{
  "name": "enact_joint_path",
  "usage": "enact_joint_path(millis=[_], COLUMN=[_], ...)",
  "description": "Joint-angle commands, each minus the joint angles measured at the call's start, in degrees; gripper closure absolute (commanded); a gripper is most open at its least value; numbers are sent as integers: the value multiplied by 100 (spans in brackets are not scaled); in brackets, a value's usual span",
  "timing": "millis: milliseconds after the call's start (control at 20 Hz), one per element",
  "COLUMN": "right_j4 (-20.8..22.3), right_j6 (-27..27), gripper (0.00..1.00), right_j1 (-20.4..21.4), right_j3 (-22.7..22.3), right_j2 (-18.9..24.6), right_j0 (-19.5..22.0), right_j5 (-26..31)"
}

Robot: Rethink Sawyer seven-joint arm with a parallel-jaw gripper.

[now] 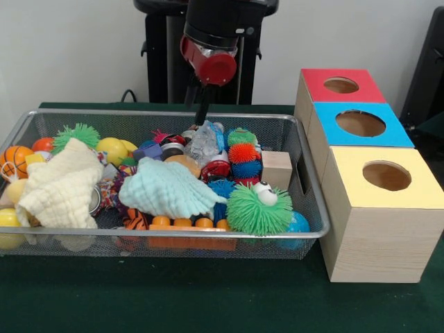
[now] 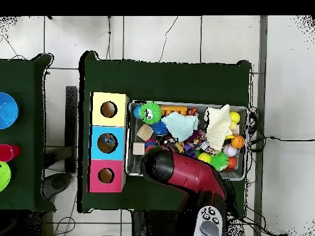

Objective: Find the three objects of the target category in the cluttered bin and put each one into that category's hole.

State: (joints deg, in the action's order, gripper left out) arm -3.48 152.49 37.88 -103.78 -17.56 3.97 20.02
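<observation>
— When the front view was taken, where was the gripper (image 1: 202, 111)?

— Upper centre, over the mesh bin (image 1: 309, 182); I could not tell its state. A crinkly clear wrapper (image 1: 203, 142) lay below it (probably light, slippery).

— Obstacles?

— A mint cloth (image 1: 170, 187) and green spiky ball (image 1: 259, 209) crowded the middle.

— Overhead?

— The arm (image 2: 181, 173) hid the bin's lower left; three coloured boxes (image 2: 108, 141) stood left.

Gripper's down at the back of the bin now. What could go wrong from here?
The gripper hangs over a crinkled clear wrapper amid tightly packed toys, so it may snag that or grab two items. The pale blue cloth and cream cloth cover part of the pile, possibly hiding targets. The mesh bin wall stands close to the boxes.
</observation>
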Motion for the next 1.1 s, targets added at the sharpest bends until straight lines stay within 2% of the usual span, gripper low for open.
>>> enact_joint_path(millis=[50, 400, 750, 1100], right_j4=[815, 1727, 2384, 2750], right_j6=[-1073, -1554, -1424, -1294], gripper=[0, 0, 0, 0], right_j1=[-19, -4, 14, 136], right_j3=[303, 404, 379, 325], right_j2=[1069, 1823, 2306, 2648], right_j0=[420, 833, 1080, 1292], right_j5=[-116, -233, -116, -18])
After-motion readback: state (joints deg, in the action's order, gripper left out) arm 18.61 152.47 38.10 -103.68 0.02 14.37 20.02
